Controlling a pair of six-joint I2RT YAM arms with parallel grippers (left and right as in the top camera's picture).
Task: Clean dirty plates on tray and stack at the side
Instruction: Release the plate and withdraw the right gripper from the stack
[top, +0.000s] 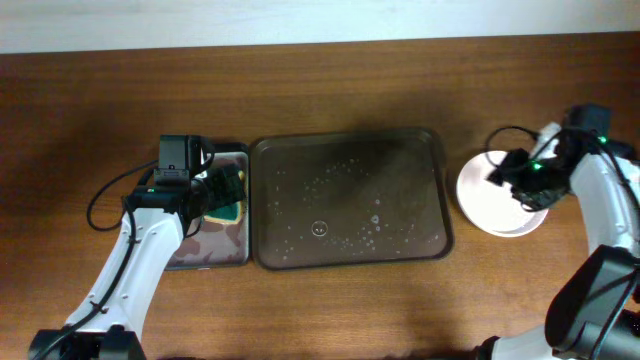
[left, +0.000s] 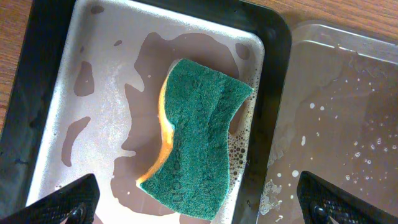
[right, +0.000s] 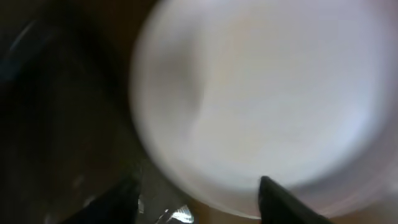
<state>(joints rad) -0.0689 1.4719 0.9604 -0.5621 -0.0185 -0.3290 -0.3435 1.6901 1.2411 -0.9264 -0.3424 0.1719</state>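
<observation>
A large dark brown rectangular tray (top: 440, 200) with rounded corners and a raised rim lies in the middle of the brown wooden desk (top: 350, 90). No plate is on it; its floor is wet, dotted with white droplets and flecks of foam.

Just to the left of that tray, nearly touching its rim, sits a smaller, narrower grey metal tray (top: 205, 250) with a dark border. A rectangular sponge (top: 230, 205), with a green scouring face up and a yellow layer beneath, lies flat in it, in a shallow brownish puddle with a little foam along the sponge's edge. The left hand (top: 215, 187) hangs over the sponge. In the left wrist view its two dark fingers (left: 68, 202) stand spread wide at the lower corners, the sponge between them and untouched.

To the right of the brown tray, apart from it on the bare desk, rests a round shallow white plate (top: 490, 195), clean on its upper face. Whether others lie under it cannot be told from above. The right hand (top: 520, 185) is over the plate's right half. The right wrist view is blurred, yet its fingers (right: 292, 202) show parted, with the white plate's face below them and nothing clamped.
</observation>
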